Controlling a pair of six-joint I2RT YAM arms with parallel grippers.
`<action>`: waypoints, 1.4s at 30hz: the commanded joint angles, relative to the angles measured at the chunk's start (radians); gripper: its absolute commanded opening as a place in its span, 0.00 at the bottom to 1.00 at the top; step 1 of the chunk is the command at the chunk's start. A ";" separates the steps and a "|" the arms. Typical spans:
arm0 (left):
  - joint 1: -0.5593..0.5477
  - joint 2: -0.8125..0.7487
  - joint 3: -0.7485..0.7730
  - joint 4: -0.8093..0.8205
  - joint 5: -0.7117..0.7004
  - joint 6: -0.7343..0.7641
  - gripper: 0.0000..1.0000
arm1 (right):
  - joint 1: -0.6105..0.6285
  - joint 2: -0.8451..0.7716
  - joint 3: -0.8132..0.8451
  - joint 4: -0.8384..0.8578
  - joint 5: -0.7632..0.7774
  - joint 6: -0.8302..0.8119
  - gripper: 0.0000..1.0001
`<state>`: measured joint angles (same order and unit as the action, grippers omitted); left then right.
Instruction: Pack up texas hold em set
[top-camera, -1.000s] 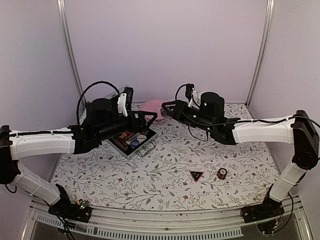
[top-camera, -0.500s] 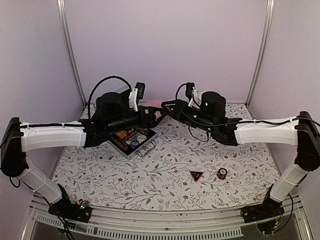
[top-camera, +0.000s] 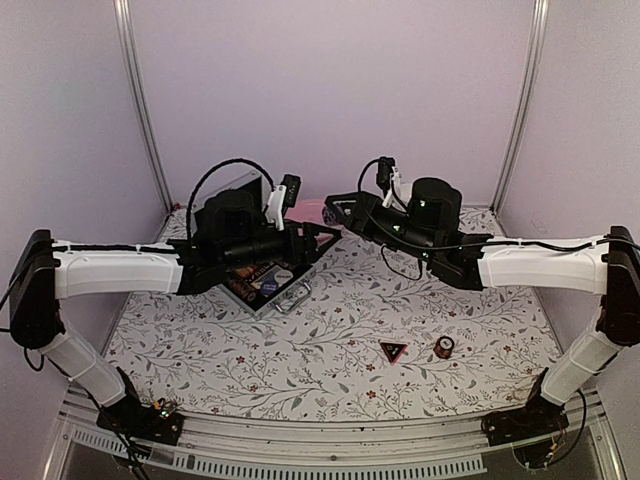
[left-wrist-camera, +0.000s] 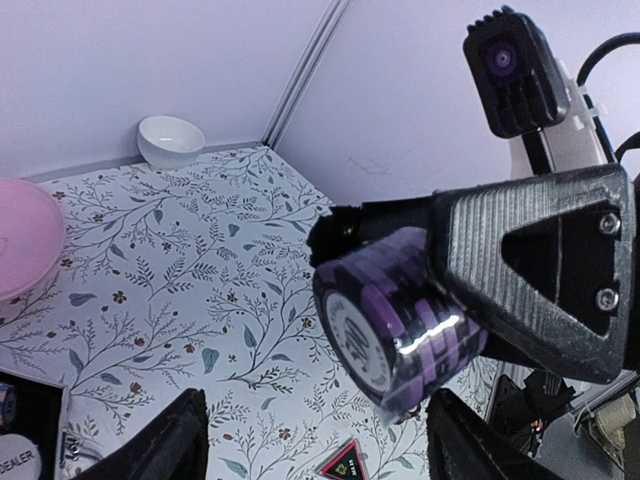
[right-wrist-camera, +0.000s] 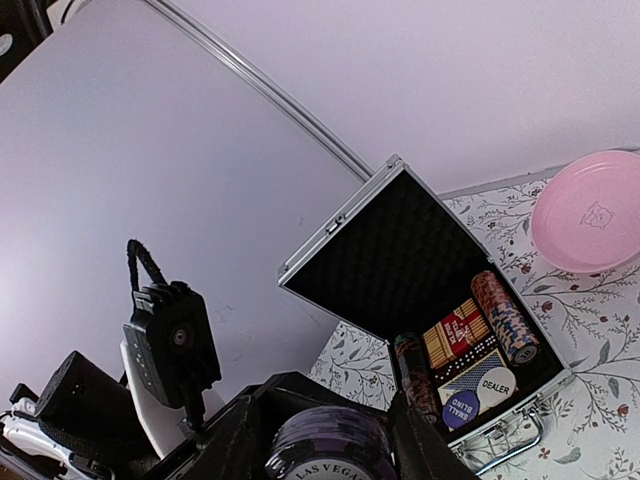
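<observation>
The silver case (top-camera: 268, 284) lies open at the back left, its black-lined lid (right-wrist-camera: 385, 250) up. It holds chip stacks, a red card deck (right-wrist-camera: 462, 328) and dealer buttons. My right gripper (top-camera: 333, 207) is shut on a purple chip stack (right-wrist-camera: 330, 445), held sideways in the air. My left gripper (top-camera: 325, 235) is open and faces it tip to tip. In the left wrist view the purple stack (left-wrist-camera: 400, 310) hangs just ahead of the open left gripper (left-wrist-camera: 318, 410). A black-and-red triangle (top-camera: 392, 351) and a short red chip stack (top-camera: 444, 347) lie on the front right of the table.
A pink plate (top-camera: 310, 208) sits at the back centre behind both grippers, also in the right wrist view (right-wrist-camera: 590, 210). A small white bowl (left-wrist-camera: 170, 140) stands in the far right corner. Purple walls with metal posts close the table in.
My left arm has swung right and forward, bringing its gripper up to the right gripper. The right gripper has shifted slightly right and up with the purple stack.
</observation>
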<state>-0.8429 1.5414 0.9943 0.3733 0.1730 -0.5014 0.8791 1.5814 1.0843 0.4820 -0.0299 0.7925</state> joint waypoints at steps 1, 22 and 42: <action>-0.012 0.011 0.018 0.032 0.010 0.014 0.76 | 0.009 -0.032 -0.001 0.046 -0.007 -0.001 0.15; -0.014 0.031 0.065 0.067 -0.069 0.109 0.64 | 0.019 -0.040 -0.011 0.037 -0.009 0.019 0.14; -0.013 0.074 0.074 0.062 -0.092 0.075 0.17 | 0.021 -0.057 -0.044 -0.032 0.009 0.003 0.17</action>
<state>-0.8642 1.5997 1.0416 0.4305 0.1207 -0.4137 0.8822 1.5772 1.0576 0.4412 0.0284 0.7937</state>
